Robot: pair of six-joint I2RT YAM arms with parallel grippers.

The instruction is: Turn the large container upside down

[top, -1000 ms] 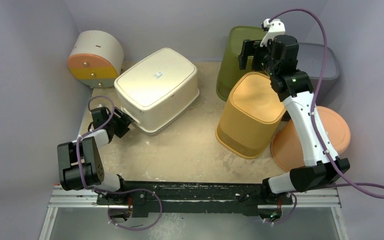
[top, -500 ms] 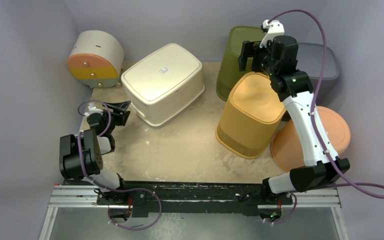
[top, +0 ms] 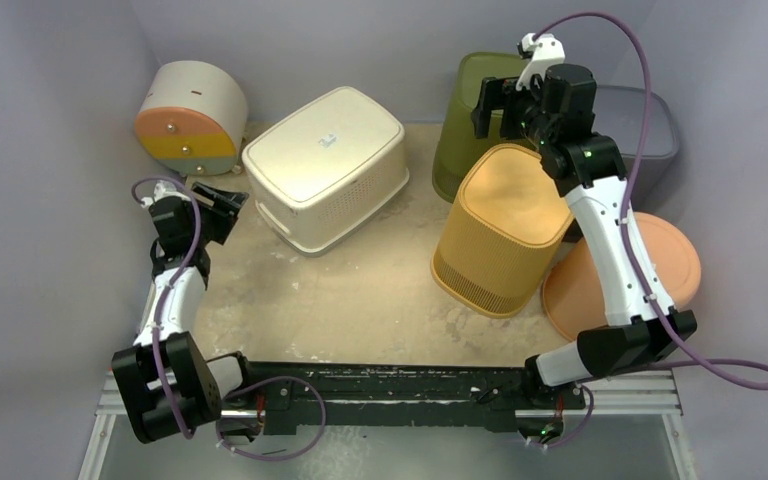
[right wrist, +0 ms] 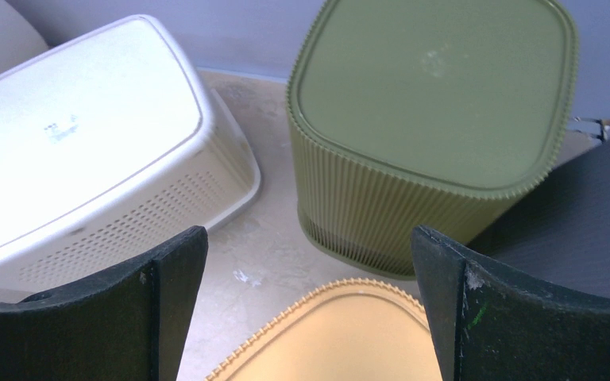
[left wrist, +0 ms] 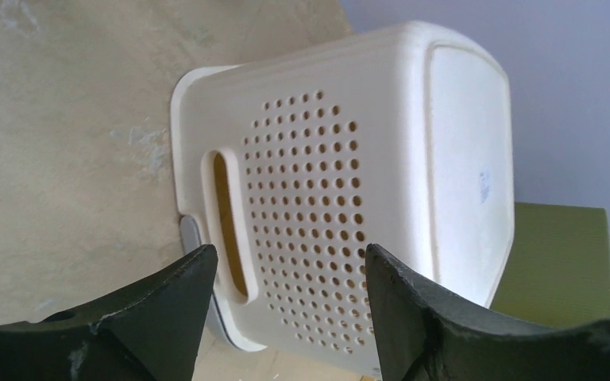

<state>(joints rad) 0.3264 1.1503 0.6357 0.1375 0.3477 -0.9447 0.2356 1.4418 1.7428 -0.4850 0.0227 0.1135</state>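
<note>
The large container (top: 325, 165) is a cream perforated basket that rests upside down on the table, base up and rim on the surface. In the left wrist view its holed end wall and slot handle (left wrist: 341, 198) fill the frame, with a grey edge (left wrist: 189, 234) showing under the rim. My left gripper (top: 222, 205) stands open and empty just left of the basket, apart from it, with the basket's end seen between its fingertips (left wrist: 290, 254). My right gripper (top: 495, 105) hangs open and empty above the bins at the back right, where the basket (right wrist: 87, 151) shows to its left.
An olive bin (top: 475, 120) and an orange bin (top: 500, 225) stand upside down right of the basket. A grey bin (top: 640, 125) and a peach round piece (top: 650, 275) lie at the far right. A striped round container (top: 190, 115) lies at the back left.
The basket shifted slightly back and to the right at first. My left arm then drew back to the left, away from it, with its jaws a little wider. The right arm barely moved.
</note>
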